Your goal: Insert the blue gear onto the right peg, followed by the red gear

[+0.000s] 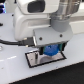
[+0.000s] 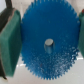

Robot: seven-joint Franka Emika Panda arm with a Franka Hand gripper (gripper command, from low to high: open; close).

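Note:
The blue gear (image 2: pixel 45 22) fills the wrist view, a wide toothed disc lying flat. A short silver pin, the right peg (image 2: pixel 48 44), shows through its centre hole. My gripper (image 2: pixel 45 42) straddles the gear, with one green pad (image 2: pixel 9 42) against one toothed edge and the other pad (image 2: pixel 81 37) against the opposite edge. In the exterior view the gripper (image 1: pixel 50 49) reaches down onto the blue gear (image 1: pixel 51 50) over the black-bordered white plate (image 1: pixel 31 59). The red gear is out of view.
The plate lies on a white tabletop (image 1: pixel 15 72). The arm's bulky white body (image 1: pixel 30 20) hangs over the scene and hides what lies behind it. The plate's other half, toward the exterior view's left, has an upright metal peg.

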